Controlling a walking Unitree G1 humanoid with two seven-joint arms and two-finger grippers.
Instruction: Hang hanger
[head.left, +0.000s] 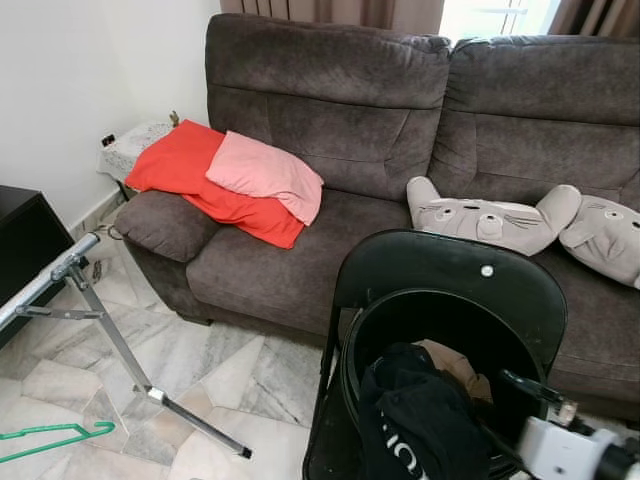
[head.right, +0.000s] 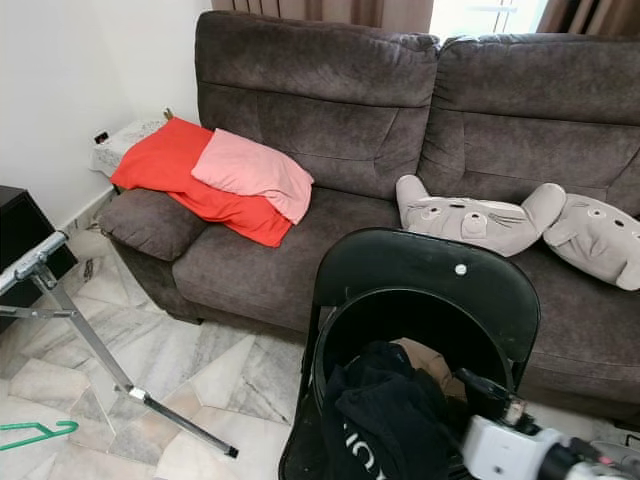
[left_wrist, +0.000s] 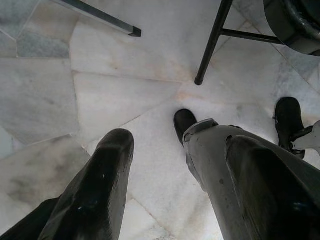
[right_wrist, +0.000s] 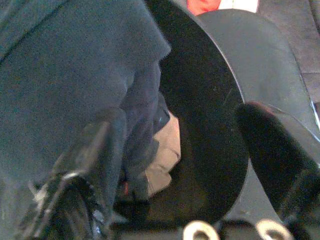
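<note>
Right tool (right_wrist: 180, 150) hangs with fingers spread wide over the black bucket (head.left: 365, 330) of dark clothes (head.left: 420, 420) on your chair, gripping nothing, while the green hanger (head.left: 55, 437) hangs above the floor beside the drying rack (head.left: 100, 320), left tool (left_wrist: 170, 175) idle, also spread.

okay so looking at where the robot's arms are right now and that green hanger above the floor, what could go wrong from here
1. The right gripper hovers open over the black bucket of clothes on the folding chair; a finger could snag the dark garment or tip the bucket.

2. The green hanger hangs above the marble floor beside the drying rack leg, far to the robot's left. Walking there risks kicking that leg.

3. The left gripper hangs open near the robot's feet.
</note>
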